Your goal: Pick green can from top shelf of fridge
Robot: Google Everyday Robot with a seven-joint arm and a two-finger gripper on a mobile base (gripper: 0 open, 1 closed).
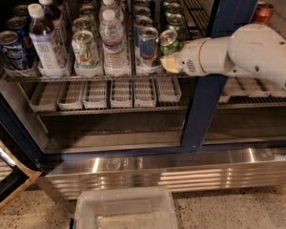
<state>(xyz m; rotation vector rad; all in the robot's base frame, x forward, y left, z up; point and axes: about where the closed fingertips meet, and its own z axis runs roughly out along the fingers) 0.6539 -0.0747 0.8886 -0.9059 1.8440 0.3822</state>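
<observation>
Gripper: the gripper sat at the front right corner of the top shelf, centre-right of the frame, at the end of a white arm that reached in from the right edge.
Jaws: closed about the lower part of the green can, with one pale yellow pad showing at its base.
Green can: at the front of the rightmost lane on the top shelf, tilted, its silver top leaning left and towards the camera.
Left neighbour: a blue-and-silver can stood upright just beside the green can, almost touching it.
Behind: more green cans filed back along the same lane towards the top of the frame.
Rest of the row: a water bottle, a white can with green and red marks and a labelled bottle lined the shelf's front edge to the left, close together.
Right edge: the dark blue door post stood just right of the gripper, and the arm crossed in front of it.
Room: open space lay in front of the shelf edge, towards the camera.
Below: a lower rack of small clear trays ran under the top shelf.
Fridge: the fridge showed its ribbed steel base panel across the lower frame.
Floor: a clear bin sat at bottom centre on the speckled floor.
Door: an open door edge slanted across the lower left corner.
</observation>
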